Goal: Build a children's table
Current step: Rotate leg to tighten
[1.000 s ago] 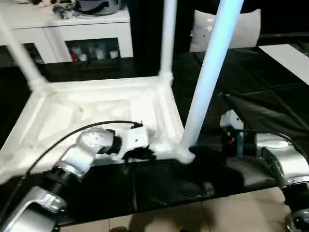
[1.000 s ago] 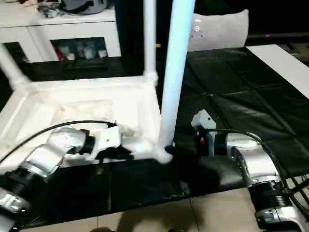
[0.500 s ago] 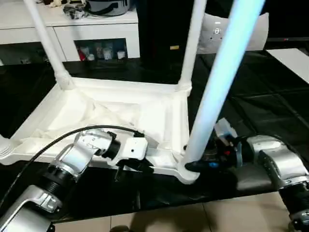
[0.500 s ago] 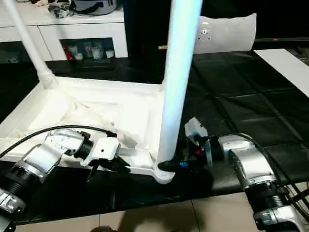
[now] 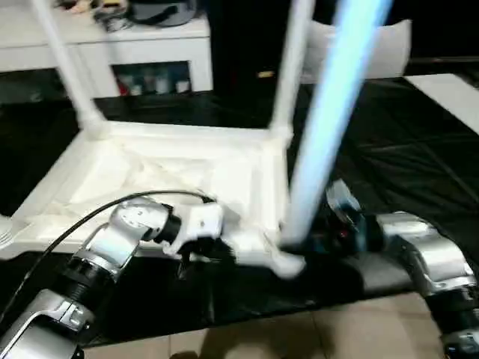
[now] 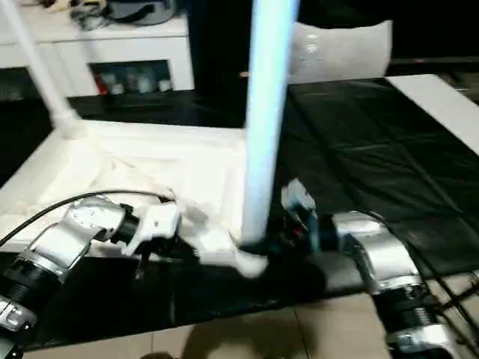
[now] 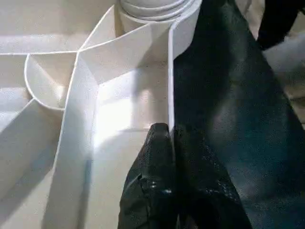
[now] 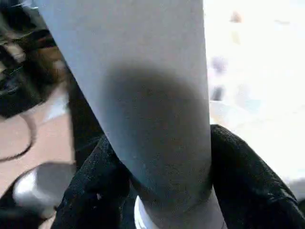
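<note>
The children's table (image 5: 150,172) lies upside down on black cloth, its ribbed underside facing up. Three legs stand in corner sockets: far left (image 5: 63,60), far right (image 5: 288,67) and near right (image 5: 322,127). My left gripper (image 5: 206,250) is at the near rim, and in the left wrist view its fingers (image 7: 157,143) pinch that thin rim wall just short of the near right socket (image 7: 152,7). My right gripper (image 5: 299,243) is at the foot of the near right leg (image 8: 143,86). Its fingers (image 8: 238,171) press on both sides of the leg.
A white cabinet (image 5: 150,45) with glass doors stands behind the table. A white cushion (image 5: 389,45) and a white board (image 5: 453,86) lie at the back right. The black cloth (image 5: 397,157) ends at tiled floor (image 5: 299,336) just in front of me.
My right gripper has moved left to the foot of the near right leg and closed around it. The left gripper has kept its hold on the rim. The camera has shifted.
</note>
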`<state>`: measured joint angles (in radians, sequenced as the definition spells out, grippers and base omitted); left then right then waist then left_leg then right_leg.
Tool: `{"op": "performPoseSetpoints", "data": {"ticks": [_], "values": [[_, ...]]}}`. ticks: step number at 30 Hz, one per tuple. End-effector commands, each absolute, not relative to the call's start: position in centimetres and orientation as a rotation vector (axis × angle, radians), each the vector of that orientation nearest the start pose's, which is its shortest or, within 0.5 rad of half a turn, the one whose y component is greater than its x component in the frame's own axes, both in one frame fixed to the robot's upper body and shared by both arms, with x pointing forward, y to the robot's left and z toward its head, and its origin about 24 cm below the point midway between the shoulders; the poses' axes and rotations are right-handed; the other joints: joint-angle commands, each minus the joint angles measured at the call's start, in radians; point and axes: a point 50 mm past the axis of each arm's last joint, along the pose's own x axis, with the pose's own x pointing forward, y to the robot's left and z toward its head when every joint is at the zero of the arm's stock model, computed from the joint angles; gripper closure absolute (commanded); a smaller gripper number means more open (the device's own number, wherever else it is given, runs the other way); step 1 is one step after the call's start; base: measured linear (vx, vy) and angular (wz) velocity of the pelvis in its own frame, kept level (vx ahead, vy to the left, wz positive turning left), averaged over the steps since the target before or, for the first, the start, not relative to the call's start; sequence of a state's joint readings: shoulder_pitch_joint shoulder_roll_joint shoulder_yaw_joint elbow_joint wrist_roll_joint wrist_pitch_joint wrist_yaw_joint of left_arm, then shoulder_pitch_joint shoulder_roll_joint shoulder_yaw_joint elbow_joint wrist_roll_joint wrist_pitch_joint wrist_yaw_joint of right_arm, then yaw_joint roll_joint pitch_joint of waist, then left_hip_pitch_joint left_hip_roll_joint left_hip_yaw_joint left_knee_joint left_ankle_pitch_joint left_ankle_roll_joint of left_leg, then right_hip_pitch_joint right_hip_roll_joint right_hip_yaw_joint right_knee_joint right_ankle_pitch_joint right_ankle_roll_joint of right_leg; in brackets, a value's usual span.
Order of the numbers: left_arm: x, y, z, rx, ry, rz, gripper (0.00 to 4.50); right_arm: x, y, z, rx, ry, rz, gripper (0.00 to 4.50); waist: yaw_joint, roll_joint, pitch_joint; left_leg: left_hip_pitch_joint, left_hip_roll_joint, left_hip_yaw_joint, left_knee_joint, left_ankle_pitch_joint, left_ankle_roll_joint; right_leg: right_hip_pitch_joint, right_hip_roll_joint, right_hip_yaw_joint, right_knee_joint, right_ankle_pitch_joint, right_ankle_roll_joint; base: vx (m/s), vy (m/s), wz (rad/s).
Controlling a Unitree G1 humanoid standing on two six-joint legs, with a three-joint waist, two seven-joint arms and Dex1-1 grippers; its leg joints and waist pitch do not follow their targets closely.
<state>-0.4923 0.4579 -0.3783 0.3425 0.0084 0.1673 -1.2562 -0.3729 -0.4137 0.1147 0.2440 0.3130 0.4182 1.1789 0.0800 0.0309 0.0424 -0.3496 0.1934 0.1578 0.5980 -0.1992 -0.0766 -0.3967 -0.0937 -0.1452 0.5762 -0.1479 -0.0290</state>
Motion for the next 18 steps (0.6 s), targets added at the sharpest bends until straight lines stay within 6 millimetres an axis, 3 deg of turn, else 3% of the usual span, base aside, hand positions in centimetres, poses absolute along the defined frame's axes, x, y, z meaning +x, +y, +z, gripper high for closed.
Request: {"op": "performPoseSetpoints", "data": {"ticks": [1, 2, 4, 5, 6, 8, 9, 12, 13, 14, 15, 18], "values": [[28.8, 9.0, 6.3, 0.396, 0.378, -1.433, 4.5, 31.2, -14.9, 6.0, 0.064, 0.409, 0.882, 2.39, -0.016, -0.009, -0.048, -0.004, 0.024, -0.012, -0.07, -0.269, 0.001, 0.051, -0.062, 0.031, -0.107, -0.609, -0.029, 0.0, 0.0, 0.0], [28.9, 8.8, 6.3, 0.391, 0.378, -1.415, 4.5, 31.4, -14.8, 5.9, 0.062, 0.411, 0.852, 2.39, -0.037, -0.008, -0.05, -0.006, 0.02, -0.018, -0.066, -0.303, -0.009, 0.055, -0.062, 0.018, -0.115, -0.641, -0.004, 0.0, 0.0, 0.0], [29.0, 8.6, 6.4, 0.386, 0.379, -1.394, 4.5, 31.6, -14.7, 5.8, 0.059, 0.414, 0.817, 2.39, -0.056, -0.006, -0.048, -0.005, 0.019, -0.022, -0.064, -0.337, -0.006, 0.055, -0.062, 0.01, -0.124, -0.655, 0.016, 0.0, 0.0, 0.0], [29.4, 7.6, 6.4, 0.392, 0.38, -1.327, 4.5, 32.5, -14.5, 5.5, 0.051, 0.407, 0.667, 2.39, -0.072, 0.001, -0.055, -0.005, 0.021, -0.023, -0.065, -0.341, 0.012, 0.058, -0.068, 0.013, -0.128, -0.611, 0.009, 0.0, 0.0, 0.0], [29.7, 7.2, 6.4, 0.396, 0.377, -1.294, 4.5, 32.8, -14.4, 5.4, 0.057, 0.401, 0.607, 2.39, -0.085, -0.003, -0.054, -0.011, 0.025, -0.027, -0.069, -0.333, 0.014, 0.059, -0.064, 0.013, -0.123, -0.566, -0.013, 0.0, 0.0, 0.0], [30.2, 5.9, 6.6, 0.388, 0.365, -1.216, 4.5, 33.3, -14.0, 5.2, 0.072, 0.384, 0.508, 2.39, -0.094, -0.002, -0.056, -0.007, 0.024, -0.027, -0.067, -0.338, 0.015, 0.056, -0.063, 0.011, -0.124, -0.56, -0.02, 0.0, 0.0, 0.0], [30.4, 5.4, 6.7, 0.376, 0.36, -1.188, 4.5, 33.4, -13.8, 5.2, 0.077, 0.376, 0.494, 2.39, -0.097, -0.005, -0.056, -0.005, 0.014, -0.02, -0.061, -0.318, 0.032, 0.055, -0.066, 0.014, -0.127, -0.558, -0.028, 0.0, 0.0, 0.0], [30.4, 4.5, 6.8, 0.361, 0.354, -1.155, 4.5, 33.4, -13.4, 5.3, 0.115, 0.349, 0.507, 2.08, -0.091, -0.004, -0.057, -0.005, 0.018, -0.017, -0.063, -0.295, 0.053, 0.052, -0.064, 0.021, -0.123, -0.523, -0.046, 0.0, 0.0, 0.0], [30.4, 4.5, 6.8, 0.366, 0.353, -1.153, 4.5, 33.3, -13.3, 5.5, 0.132, 0.339, 0.53, 1.76, -0.088, -0.006, -0.06, -0.012, 0.022, -0.019, -0.066, -0.273, 0.061, 0.058, -0.064, 0.025, -0.114, -0.481, -0.058, 0.0, 0.0, 0.0], [30.4, 4.5, 6.8, 0.367, 0.353, -1.152, 4.5, 33.3, -13.3, 5.5, 0.132, 0.338, 0.531, 1.74, -0.087, -0.005, -0.061, -0.015, 0.024, -0.02, -0.068, -0.263, 0.065, 0.06, -0.063, 0.027, -0.11, -0.459, -0.067, 0.0, 0.0, 0.0], [30.4, 4.6, 6.7, 0.373, 0.352, -1.152, 4.5, 33.2, -13.3, 5.6, 0.141, 0.33, 0.547, 1.67, -0.079, -0.004, -0.066, -0.012, 0.03, -0.017, -0.066, -0.232, 0.071, 0.059, -0.066, 0.036, -0.101, -0.397, -0.097, 0.0, 0.0, 0.0], [30.6, 5.6, 6.5, 0.423, 0.355, -1.137, 4.5, 32.9, -14.1, 5.7, 0.126, 0.311, 0.571, 1.29, -0.058, -0.003, -0.067, -0.017, 0.03, -0.013, -0.066, -0.178, 0.087, 0.059, -0.063, 0.045, -0.087, -0.322, -0.13, 0.0, 0.0, 0.0]]}}
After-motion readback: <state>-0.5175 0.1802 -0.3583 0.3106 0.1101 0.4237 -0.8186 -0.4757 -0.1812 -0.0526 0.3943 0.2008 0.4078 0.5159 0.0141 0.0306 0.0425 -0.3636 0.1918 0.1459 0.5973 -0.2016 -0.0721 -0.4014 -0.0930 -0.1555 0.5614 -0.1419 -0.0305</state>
